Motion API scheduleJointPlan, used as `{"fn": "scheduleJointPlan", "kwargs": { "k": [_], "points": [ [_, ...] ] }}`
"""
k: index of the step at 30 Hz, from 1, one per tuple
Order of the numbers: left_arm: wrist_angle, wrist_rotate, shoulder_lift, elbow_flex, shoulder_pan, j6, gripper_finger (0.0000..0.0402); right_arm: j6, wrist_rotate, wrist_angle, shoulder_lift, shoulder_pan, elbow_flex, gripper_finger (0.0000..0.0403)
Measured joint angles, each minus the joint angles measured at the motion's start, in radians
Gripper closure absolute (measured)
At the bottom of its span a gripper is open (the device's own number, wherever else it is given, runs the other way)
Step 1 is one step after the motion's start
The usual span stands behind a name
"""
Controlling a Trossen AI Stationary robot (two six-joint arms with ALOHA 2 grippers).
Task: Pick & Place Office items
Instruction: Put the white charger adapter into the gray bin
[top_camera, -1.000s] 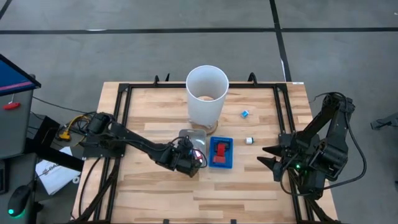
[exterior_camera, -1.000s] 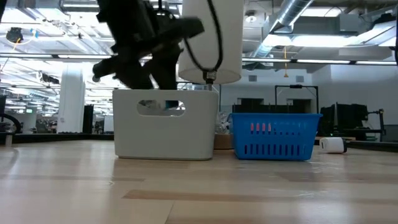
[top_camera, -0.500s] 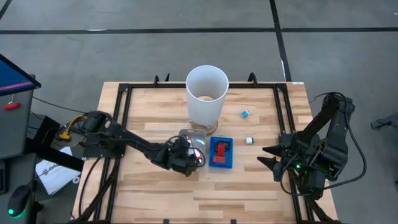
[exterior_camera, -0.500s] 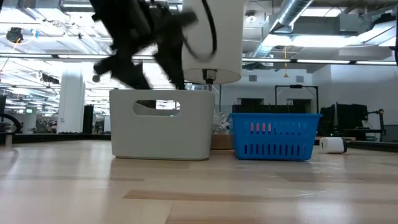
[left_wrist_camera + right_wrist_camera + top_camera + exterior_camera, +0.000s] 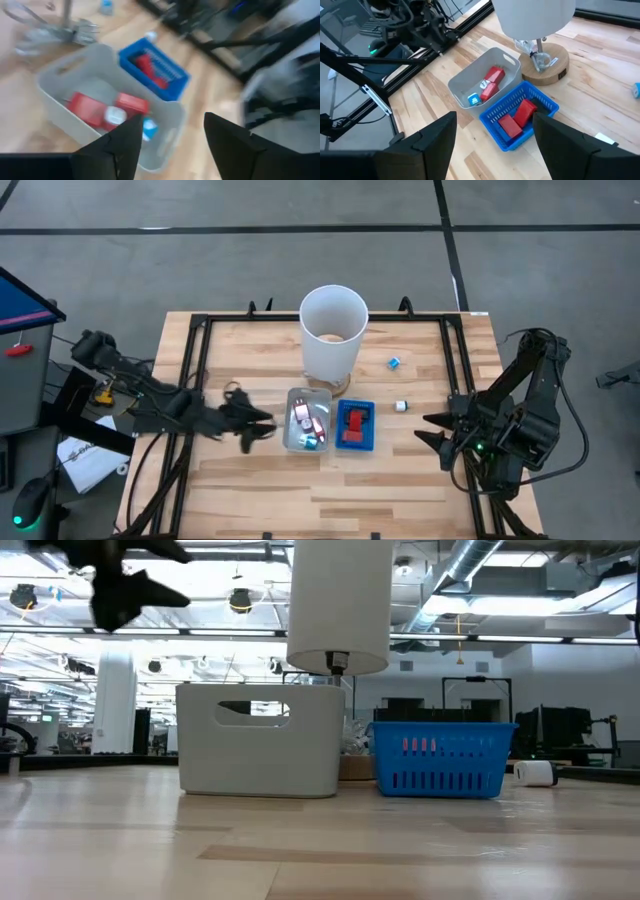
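A grey tray [image 5: 307, 420] holds red blocks [image 5: 92, 109] and a small blue-and-white piece [image 5: 148, 129]. Beside it, a blue tray [image 5: 355, 426] holds red blocks [image 5: 516, 118]. Two office items lie loose on the table: a blue piece [image 5: 395, 362] and a white piece [image 5: 401, 406]. My left gripper [image 5: 255, 427] hangs open and empty above the table, just left of the grey tray. It also shows high up in the low view [image 5: 130, 590]. My right gripper [image 5: 432, 432] waits open near the table's right edge.
The lamp with a white shade [image 5: 333, 330] stands on a round wooden base [image 5: 545, 62] just behind the trays. A black frame rail [image 5: 200, 370] runs along the table's left side, and another [image 5: 455, 370] along the right. Bare wood lies in front of the trays.
My left gripper has drawn back from above the grey tray toward the table's left edge and risen. The tray's inside, hidden under the gripper before, now shows its red and blue pieces. My right arm has kept still.
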Motion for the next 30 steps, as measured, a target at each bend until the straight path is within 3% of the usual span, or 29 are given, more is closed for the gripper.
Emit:
{"fn": "scheduleJointPlan", "kwargs": {
  "k": [3, 5, 7, 10, 13, 17, 20, 24, 30],
  "points": [
    [0.316, -0.001, -0.091, -0.21, -0.012, 0.051, 0.0206, 0.002, 0.0, -0.017, 0.0, -0.002, 0.0, 0.0149],
    [0.52, -0.001, -0.094, -0.314, 0.011, 0.164, 0.0214, 0.01, 0.0, -0.024, 0.0, -0.009, 0.0, 0.0149],
    [0.685, 0.005, -0.081, -0.376, 0.065, 0.287, 0.0221, 0.012, 0.0, -0.021, 0.0, -0.015, -0.001, 0.0149],
    [0.796, 0.114, -0.08, -0.409, 0.192, 0.476, 0.023, 0.01, 0.0, -0.005, 0.0, -0.033, -0.001, 0.0149],
    [0.815, 0.314, -0.112, -0.42, 0.345, 0.568, 0.0242, 0.013, 0.0, 0.003, 0.0, -0.058, -0.001, 0.0149],
    [0.812, 0.652, -0.178, -0.47, 0.557, 0.556, 0.0262, 0.029, 0.0, 0.016, 0.0, -0.097, -0.001, 0.0149],
    [0.814, 0.8, -0.269, -0.526, 0.671, 0.529, 0.0278, 0.025, 0.0, 0.038, 0.0, -0.128, -0.001, 0.0149],
    [0.742, 0.873, -0.395, -0.573, 0.71, 0.504, 0.0294, -0.028, 0.0, 0.078, 0.0, -0.16, -0.001, 0.0149],
    [0.579, 0.873, -0.53, -0.574, 0.672, 0.532, 0.0305, -0.052, -0.001, 0.078, 0.0, -0.201, -0.001, 0.0149]
  ]
}}
